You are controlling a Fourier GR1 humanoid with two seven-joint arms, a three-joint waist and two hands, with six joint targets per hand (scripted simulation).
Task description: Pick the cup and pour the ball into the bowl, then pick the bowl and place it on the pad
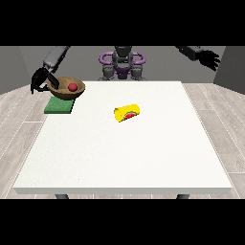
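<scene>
One hand [40, 80] at the view's left grips the bowl's [67, 91] rim; the other [210, 59] hangs raised, fingers relaxed.

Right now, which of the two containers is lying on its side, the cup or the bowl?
The yellow cup, lying tipped over mid-table with its open mouth facing sideways. The brown bowl sits upright over the green pad, red ball inside, the robot hand at its rim.

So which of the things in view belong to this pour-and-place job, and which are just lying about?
Part of the job:
- brown wooden bowl, held at its rim by the hand at the view's left, over the pad
- small red ball, inside the bowl
- flat green square pad
- yellow cup, on its side mid-table

Just there:
- large white table
- hand at the view's right, raised off the table
</scene>
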